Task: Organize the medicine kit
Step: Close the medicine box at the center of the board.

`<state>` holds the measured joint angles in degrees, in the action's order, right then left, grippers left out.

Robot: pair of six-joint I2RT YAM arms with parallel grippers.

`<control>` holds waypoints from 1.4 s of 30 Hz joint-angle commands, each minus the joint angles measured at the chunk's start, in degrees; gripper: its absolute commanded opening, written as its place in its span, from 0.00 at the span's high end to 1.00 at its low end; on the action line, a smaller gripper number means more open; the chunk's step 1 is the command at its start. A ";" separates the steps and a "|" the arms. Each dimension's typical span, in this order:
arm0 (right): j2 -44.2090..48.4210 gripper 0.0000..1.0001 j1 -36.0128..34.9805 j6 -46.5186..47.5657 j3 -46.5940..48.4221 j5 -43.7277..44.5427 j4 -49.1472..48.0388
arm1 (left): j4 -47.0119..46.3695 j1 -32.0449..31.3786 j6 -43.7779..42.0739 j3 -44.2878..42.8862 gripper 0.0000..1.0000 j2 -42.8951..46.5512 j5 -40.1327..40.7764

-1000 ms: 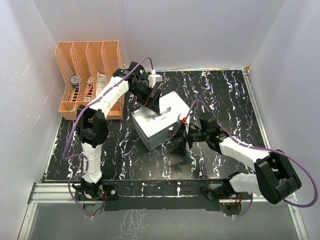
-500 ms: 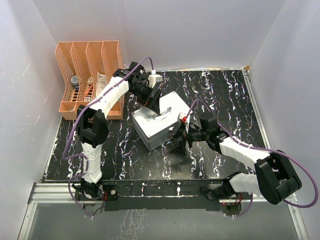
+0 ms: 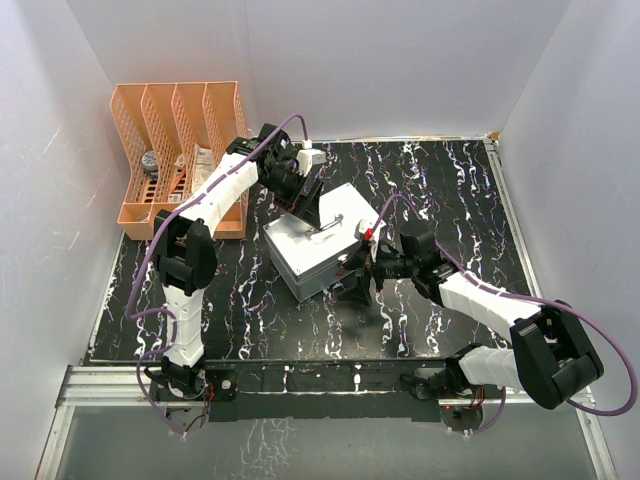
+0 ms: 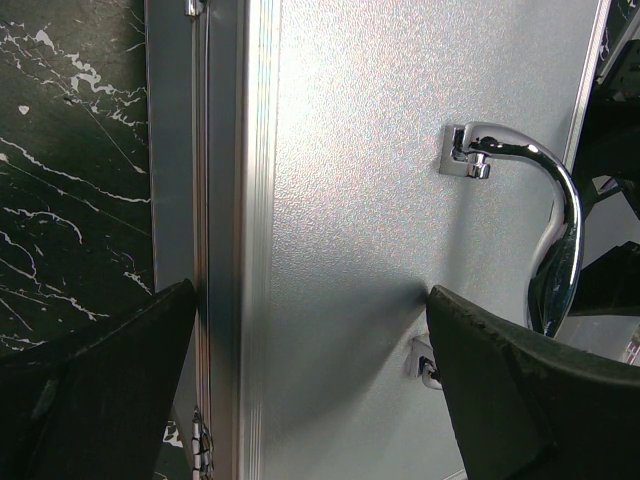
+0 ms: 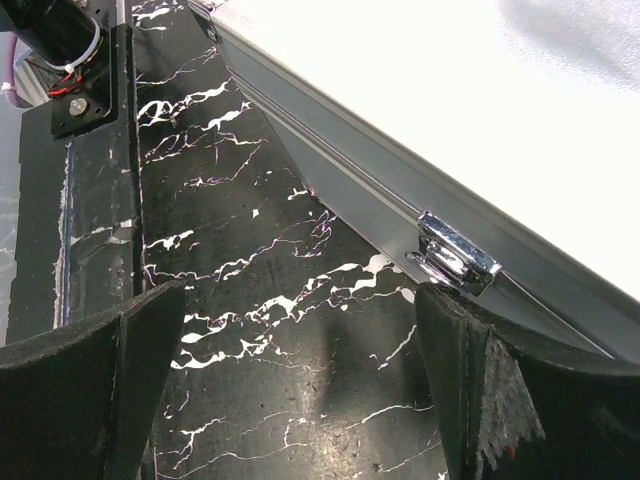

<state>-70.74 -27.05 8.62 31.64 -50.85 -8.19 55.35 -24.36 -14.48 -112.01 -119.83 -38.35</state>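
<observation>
White walls (image 3: 400,70) close in a black, white-veined table (image 3: 450,190). The medicine kit (image 3: 310,255), a grey metal box, sits near the middle of the table, turned at an angle, its lid down. A thin chrome handle (image 4: 555,230) arches over the lid.

The left end effector (image 3: 305,205) hangs over the far side of the kit with its jaws spread wide and nothing between them. In the left wrist view, one finger (image 4: 100,390) is off the lid's ribbed edge, above the table, and the other sits over the lid just beside the handle. Whether either touches the metal cannot be told.

The right end effector (image 3: 360,280) is at the kit's near-right side, well above the table, also fully spread and empty. Its wrist view shows the kit's side wall slanting down to the right finger, with bare table between the fingers (image 5: 80,390), with a small chrome latch (image 5: 455,255) on that wall.

An orange file rack (image 3: 175,130) stands well to the left of the kit and beyond it, against the wall; its slots hold small items too unclear to name.
</observation>
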 commanded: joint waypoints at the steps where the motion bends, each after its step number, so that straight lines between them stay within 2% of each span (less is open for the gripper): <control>1: 1.76 0.02 -0.36 -0.44 2.90 0.70 -3.59 | 3.01 -1.56 -2.31 1.78 0.05 -3.15 5.03; 33: 1.35 0.03 -0.35 -1.79 5.20 1.39 -5.81 | 2.95 -1.61 -2.48 2.23 0.05 -3.45 5.13; 38: 0.58 0.09 -0.37 -1.70 5.62 1.20 -5.43 | 2.85 -1.57 -2.49 2.04 0.04 -3.52 5.13; 42: -0.81 0.19 -0.37 -1.66 6.44 0.77 -4.44 | 2.87 -1.57 -2.48 1.97 0.04 -3.65 5.13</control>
<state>-70.63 -27.38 5.72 33.78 -51.16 -7.92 55.31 -24.36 -14.52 -111.98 -119.92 -38.41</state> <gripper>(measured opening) 0.856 0.960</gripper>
